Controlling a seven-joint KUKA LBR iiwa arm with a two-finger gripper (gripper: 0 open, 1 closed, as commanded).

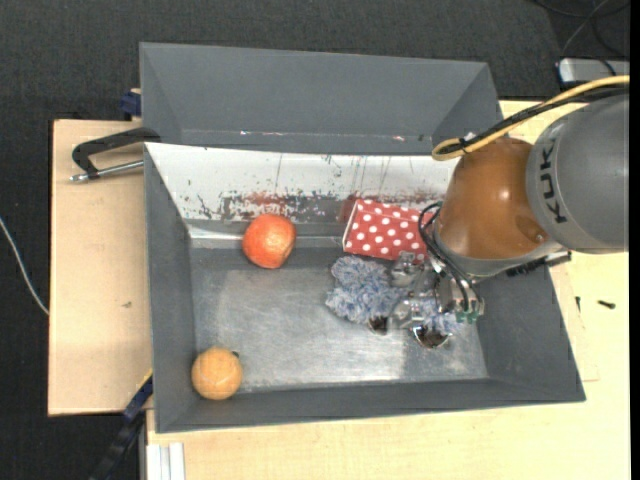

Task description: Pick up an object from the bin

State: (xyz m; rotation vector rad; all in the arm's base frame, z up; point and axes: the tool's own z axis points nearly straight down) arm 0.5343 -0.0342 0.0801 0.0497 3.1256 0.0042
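Scanning from the near wall of the grey bin (300,393) backward. Meets first a dull orange ball (215,373) tucked in the 7 o'clock corner, well apart from everything else. Finds next the hand (432,318), low over the floor at about 4 o'clock from the bin's middle, under the arm's orange cover (490,208). Cannot tell how far open the hand is, nor make out anything held in it. Sees just beside it, at its 9 to 10 o'clock, a blue-grey fuzzy cloth (358,288), crumpled, its right part running on under the hand. Judges this cloth the likeliest pick: nearest by far, and lying partly beneath, so calls for no shift to reach it. Shows no clear long axis, more a lump, so asks no special turn of the wrist. Comes farther back to a red packet with white dots (385,230) at the hand's 11 o'clock, set against the far wall, just beside the cloth's far edge. Ends with a red-orange round fruit (268,241) at 10 o'clock, by the same wall, apart from the cloth.
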